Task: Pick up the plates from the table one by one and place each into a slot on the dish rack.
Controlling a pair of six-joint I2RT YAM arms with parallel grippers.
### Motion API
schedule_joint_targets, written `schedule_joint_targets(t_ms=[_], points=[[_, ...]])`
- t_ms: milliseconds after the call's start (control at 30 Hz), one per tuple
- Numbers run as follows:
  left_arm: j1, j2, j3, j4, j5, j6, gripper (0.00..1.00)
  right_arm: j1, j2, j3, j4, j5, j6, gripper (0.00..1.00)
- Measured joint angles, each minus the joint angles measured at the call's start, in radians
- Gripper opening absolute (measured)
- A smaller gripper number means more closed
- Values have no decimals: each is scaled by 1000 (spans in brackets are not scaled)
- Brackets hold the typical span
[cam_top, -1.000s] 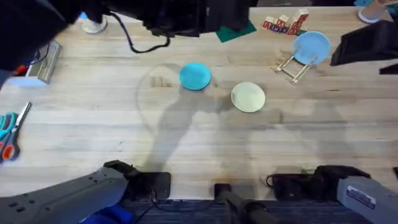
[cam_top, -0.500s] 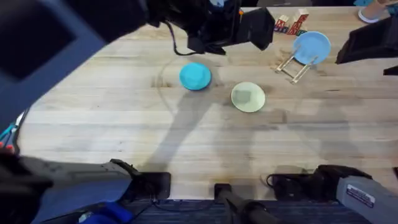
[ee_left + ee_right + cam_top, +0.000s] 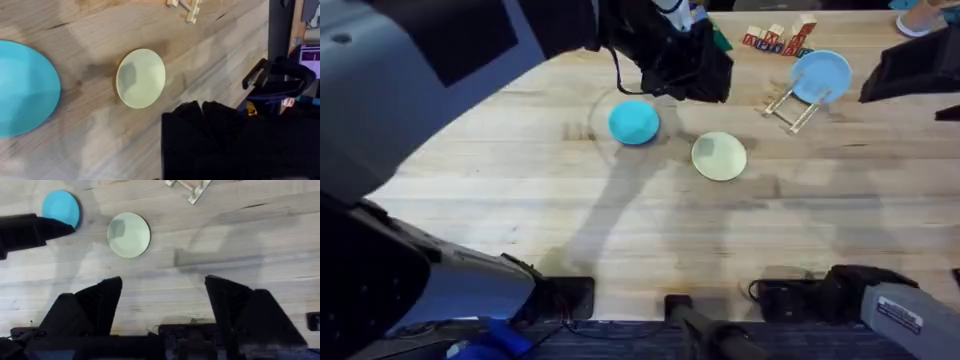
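A bright blue plate (image 3: 634, 122) (image 3: 22, 87) (image 3: 60, 207) lies flat on the table (image 3: 620, 220). A pale cream-yellow plate (image 3: 719, 156) (image 3: 141, 78) (image 3: 129, 234) lies flat to its right. A light blue plate (image 3: 821, 76) stands in the small wooden dish rack (image 3: 788, 108) (image 3: 192, 189) at the far right. My left gripper (image 3: 692, 72) (image 3: 202, 107) hovers over the table just behind the two flat plates, its tips together and holding nothing. My right gripper (image 3: 162, 287) is high above the table beside the rack, open and empty.
Wooden letter blocks (image 3: 778, 38) and a green baseplate (image 3: 721, 40) sit behind the rack at the far edge. The left arm (image 3: 470, 60) spans the table's left side, large and dark. The right arm (image 3: 910, 70) is at the right edge.
The left arm has swung from the far left toward the middle and come forward; its gripper now hangs just behind the bright blue and cream plates. The plates and right arm stayed put.
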Motion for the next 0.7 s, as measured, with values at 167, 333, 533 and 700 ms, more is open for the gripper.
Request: schedule_joint_targets(t_ms=[167,333,533,700], points=[[0,0,0,0,12,0,40,0,0,0,0,0,0,995],[0,0,0,-5,31,1,40,0,0,0,0,0,0,995],[1,0,0,-5,103,44,42,0,0,0,5,0,0,995],[5,0,0,-3,149,82,42,0,0,0,6,0,0,996]])
